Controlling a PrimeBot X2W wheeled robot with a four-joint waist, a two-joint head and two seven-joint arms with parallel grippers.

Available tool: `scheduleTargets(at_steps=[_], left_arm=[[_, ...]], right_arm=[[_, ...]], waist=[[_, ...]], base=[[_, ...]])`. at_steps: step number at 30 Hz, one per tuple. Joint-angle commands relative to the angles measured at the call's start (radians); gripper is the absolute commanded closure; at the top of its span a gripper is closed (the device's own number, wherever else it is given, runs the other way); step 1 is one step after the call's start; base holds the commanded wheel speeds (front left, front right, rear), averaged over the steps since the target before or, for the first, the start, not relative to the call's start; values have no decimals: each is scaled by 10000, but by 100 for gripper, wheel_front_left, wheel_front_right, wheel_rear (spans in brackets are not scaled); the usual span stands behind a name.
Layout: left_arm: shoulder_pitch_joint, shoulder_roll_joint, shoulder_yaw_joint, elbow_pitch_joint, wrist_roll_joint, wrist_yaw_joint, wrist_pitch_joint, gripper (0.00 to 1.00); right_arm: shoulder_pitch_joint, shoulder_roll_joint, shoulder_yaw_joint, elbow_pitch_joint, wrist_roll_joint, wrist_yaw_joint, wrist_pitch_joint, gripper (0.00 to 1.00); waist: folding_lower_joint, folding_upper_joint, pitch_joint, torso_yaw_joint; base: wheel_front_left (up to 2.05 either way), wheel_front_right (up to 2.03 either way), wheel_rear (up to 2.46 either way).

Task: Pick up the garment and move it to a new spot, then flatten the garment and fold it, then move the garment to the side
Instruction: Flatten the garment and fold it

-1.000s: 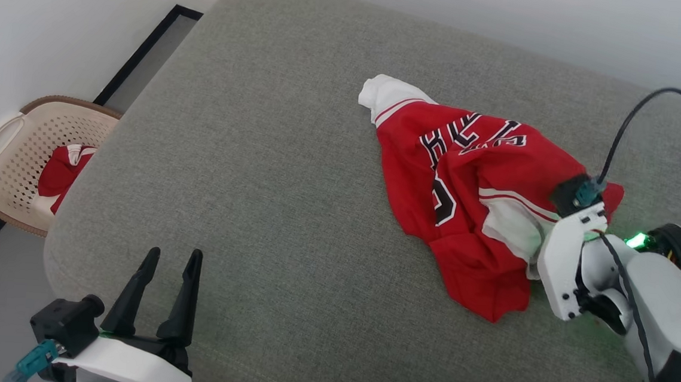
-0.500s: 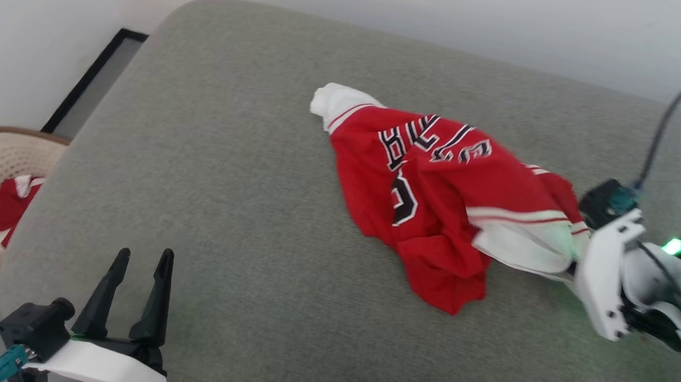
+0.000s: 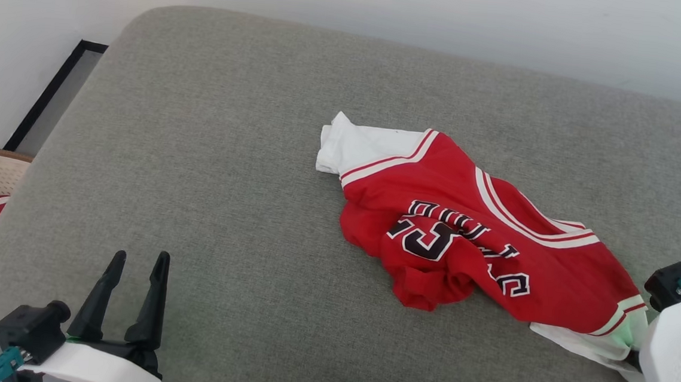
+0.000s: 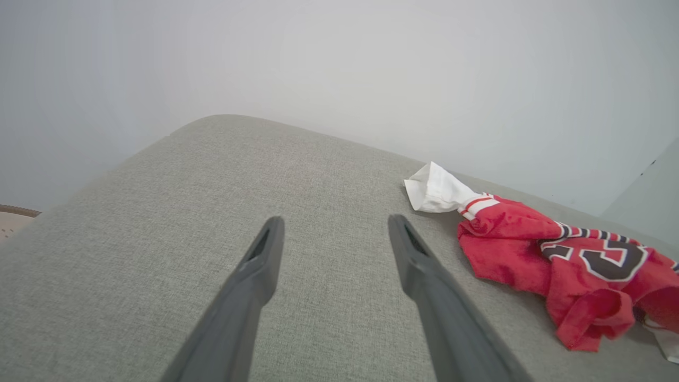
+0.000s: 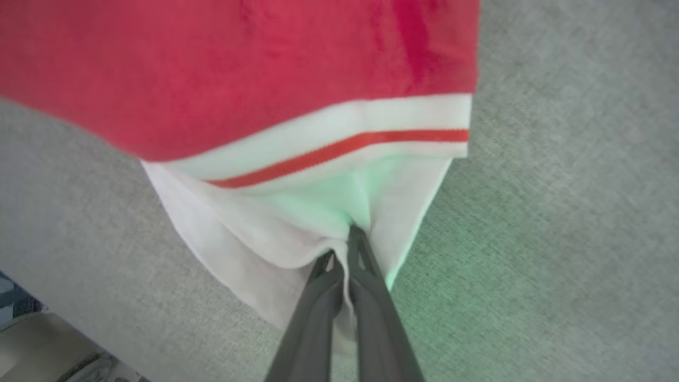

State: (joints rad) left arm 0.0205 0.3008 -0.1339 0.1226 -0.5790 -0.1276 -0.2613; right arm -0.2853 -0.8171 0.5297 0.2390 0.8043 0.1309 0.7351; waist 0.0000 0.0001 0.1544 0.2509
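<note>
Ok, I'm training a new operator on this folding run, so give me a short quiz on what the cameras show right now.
1. True or false: the left gripper is shut on the garment.
2. What colour is the cloth that the right gripper pinches? A) red B) white C) black
3. Fill in: the garment lies on a grey ____.
Key: 1. False: it stands open, apart from the garment. 2. B, the white sleeve. 3. table.
</note>
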Motion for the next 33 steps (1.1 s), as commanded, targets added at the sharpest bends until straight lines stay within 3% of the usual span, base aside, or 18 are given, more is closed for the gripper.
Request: scheduleTargets(at_steps=[1,2,3,4,5,12,20,27,33], left_arm=[[-161,78,-61,54,-106,-25,-54,0],[-202,117,-164,104,-135,-25,-54,0],[-219,216,-257,177,-94,-25,-54,0],[-286,322,-336,264,-80,-25,-54,0],[-365,412,-413,336,-114,-25,-54,0],[-1019,1256,-860,583,-694,-25,568,0],[-2183,2304,-831,267,-1310,1,2588,0],[-3685,2924,-952,172,-1677,143,4689,0],[-5133,3251,-1359,825,-1750,132,6290,0]], right_arm=[[257,410,-79,378,-218,-3,-273,100],[303,549,-56,568,-413,-3,-385,100],[301,791,-132,763,-425,-3,-582,70],[267,1017,-191,921,-469,-3,-762,55],[216,1124,-179,1067,-667,-3,-875,0],[-3,1662,-760,1386,-956,-7,-1573,0],[345,2517,-2387,517,-1633,-3,-2715,0],[771,3787,-4023,-788,-3018,-3,-4139,0],[907,5192,-4728,-1654,-4245,-3,-5802,0]], waist=[[0,-1,25,-40],[0,-1,14,-49],[0,-1,-1,-73],[0,-1,-24,-98],[0,-1,-58,-119],[0,-1,-343,-575],[0,-1,-431,-1626],[0,-1,-117,-2750],[0,-1,359,-3745]], base=[[0,0,0],[0,0,0],[0,0,0],[0,0,0],[0,0,0],[0,0,0],[0,0,0],[0,0,0],[0,0,0]])
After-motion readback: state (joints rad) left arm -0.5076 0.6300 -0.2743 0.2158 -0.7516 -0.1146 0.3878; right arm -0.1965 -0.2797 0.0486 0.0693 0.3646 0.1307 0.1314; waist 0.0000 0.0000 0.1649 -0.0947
